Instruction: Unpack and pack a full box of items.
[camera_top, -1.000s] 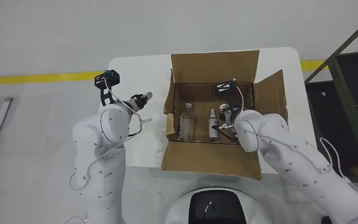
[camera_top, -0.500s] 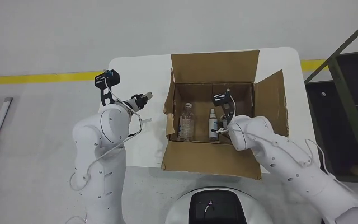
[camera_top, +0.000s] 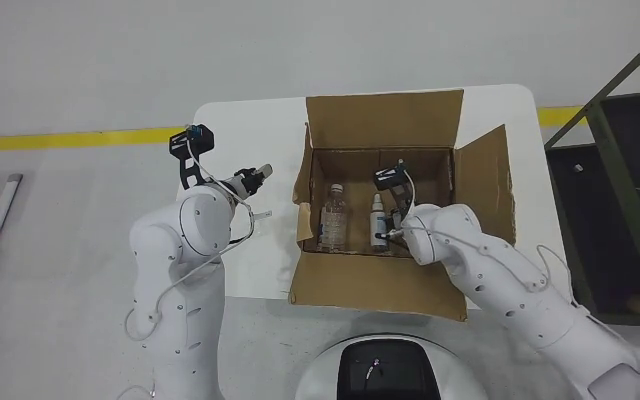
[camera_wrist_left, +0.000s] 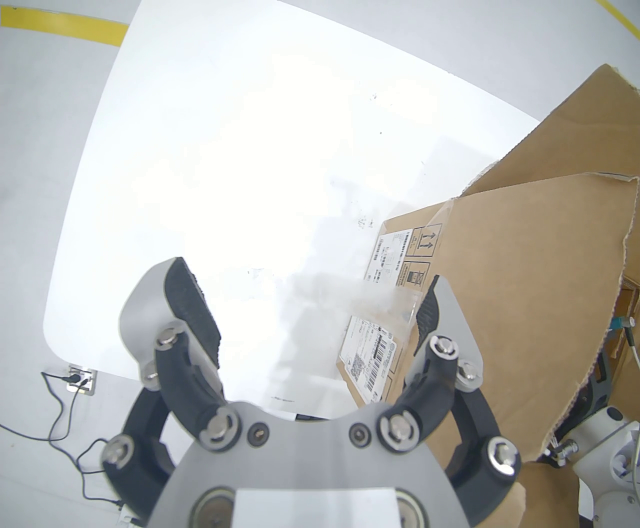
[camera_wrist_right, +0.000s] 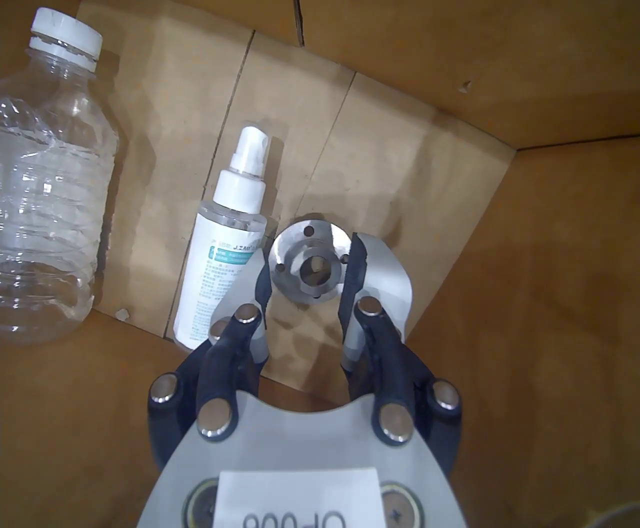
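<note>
Metal flange (camera_wrist_right: 306, 264) sits between the opening fingers of my right pincer (camera_wrist_right: 310, 256), spray bottle (camera_wrist_right: 220, 260) just beside it in the box (camera_wrist_right: 500, 75); my left pincer (camera_wrist_left: 307, 282) gapes wide, empty.

One cardboard box (camera_top: 385, 120) stands on the one white table (camera_top: 250, 130), and I count four flaps folded out from its rim. Three items lie inside it, one of each kind: one clear plastic water bottle (camera_top: 334, 215), one white spray bottle (camera_top: 378, 222) and one round metal flange (camera_wrist_right: 307, 265). There are two grippers, the left gripper (camera_wrist_left: 305, 295) and the right gripper (camera_wrist_right: 309, 267), with two fingers apiece. One yellow line (camera_top: 80, 138) crosses the floor.
</note>
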